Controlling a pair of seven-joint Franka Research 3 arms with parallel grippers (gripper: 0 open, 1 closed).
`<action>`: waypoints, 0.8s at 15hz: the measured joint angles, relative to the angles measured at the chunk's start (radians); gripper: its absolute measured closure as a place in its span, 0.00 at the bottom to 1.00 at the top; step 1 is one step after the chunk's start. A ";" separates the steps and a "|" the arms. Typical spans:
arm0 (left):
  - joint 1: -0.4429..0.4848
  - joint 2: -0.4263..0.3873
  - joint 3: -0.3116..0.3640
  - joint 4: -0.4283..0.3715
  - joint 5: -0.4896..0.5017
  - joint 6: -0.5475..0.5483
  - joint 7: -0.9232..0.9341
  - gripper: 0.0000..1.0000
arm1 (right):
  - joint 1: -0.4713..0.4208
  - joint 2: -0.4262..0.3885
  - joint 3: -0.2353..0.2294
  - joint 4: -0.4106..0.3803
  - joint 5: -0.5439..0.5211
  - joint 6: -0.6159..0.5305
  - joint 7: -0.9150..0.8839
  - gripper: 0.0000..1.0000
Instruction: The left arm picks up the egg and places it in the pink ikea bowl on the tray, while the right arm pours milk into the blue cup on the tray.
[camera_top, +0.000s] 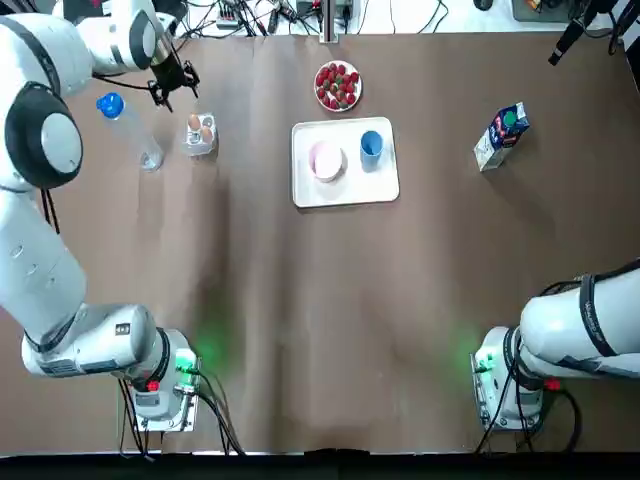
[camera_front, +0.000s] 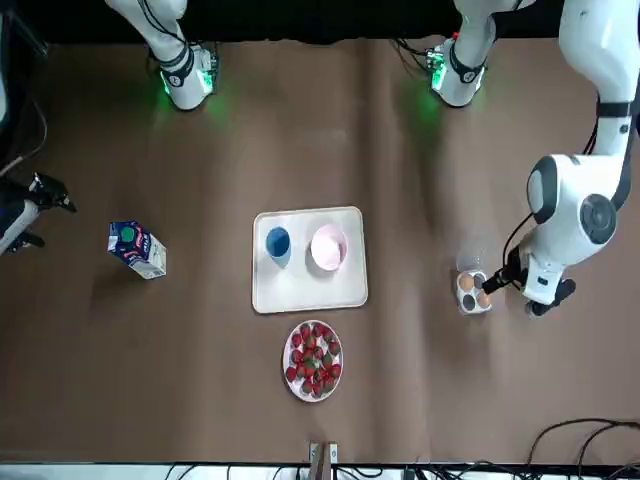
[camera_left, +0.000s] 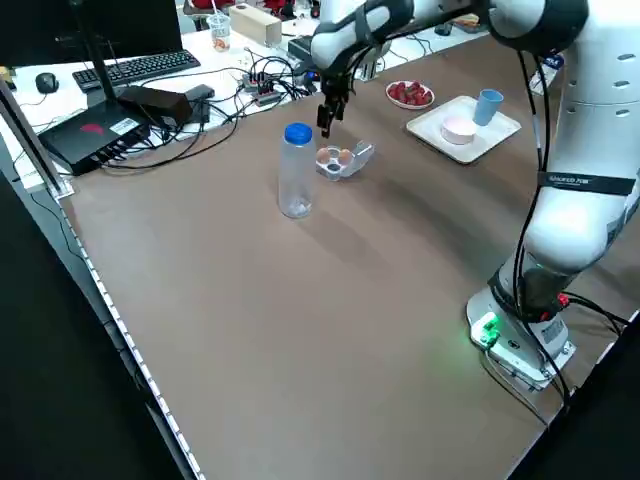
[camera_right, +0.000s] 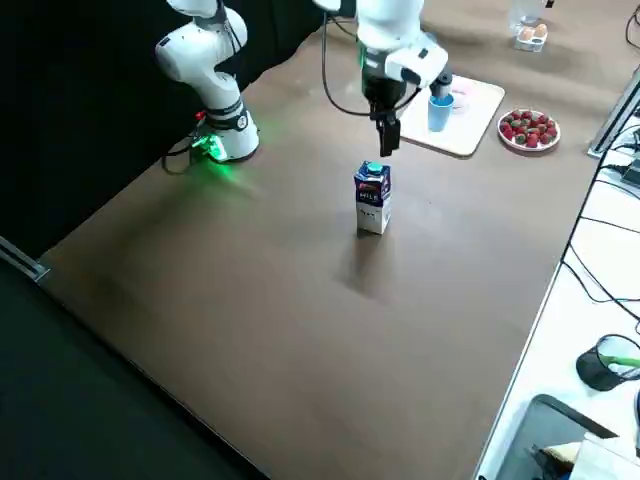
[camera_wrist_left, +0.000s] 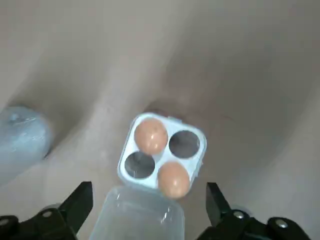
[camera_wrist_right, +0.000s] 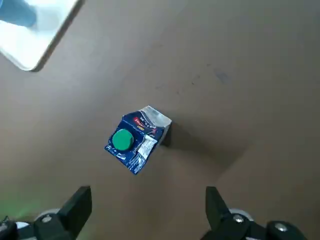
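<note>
Left gripper (camera_wrist_left: 147, 190): jaws apart, empty, hovering over the egg holder (camera_wrist_left: 162, 151).
Eggs (camera_wrist_left: 151, 135): two, in diagonal cups of the holder.
Right gripper (camera_wrist_right: 147, 192): jaws apart, empty, above the upright milk carton (camera_wrist_right: 134, 141).
Tray (camera_top: 345, 190): mid-table, holding pink bowl (camera_top: 326, 160) beside blue cup (camera_top: 371, 146).

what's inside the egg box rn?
Egg box: two eggs in diagonally opposite cups, other two cups empty. Clear lid is flipped open, covering nothing. Eggs' lower halves are hidden in their cups. Left pincer hangs open above it; right pincer open over the milk carton.
</note>
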 joint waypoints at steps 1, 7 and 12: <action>0.001 0.022 0.000 0.001 0.008 0.026 -0.016 0.00 | -0.011 0.010 0.000 0.001 0.012 -0.001 -0.054 0.00; 0.000 0.108 0.000 0.005 0.111 0.111 -0.115 0.00 | -0.099 0.099 0.000 0.000 0.196 -0.006 -0.367 0.00; -0.001 0.130 0.000 0.014 0.126 0.118 -0.135 0.03 | -0.200 0.195 -0.001 0.001 0.317 -0.014 -0.746 0.00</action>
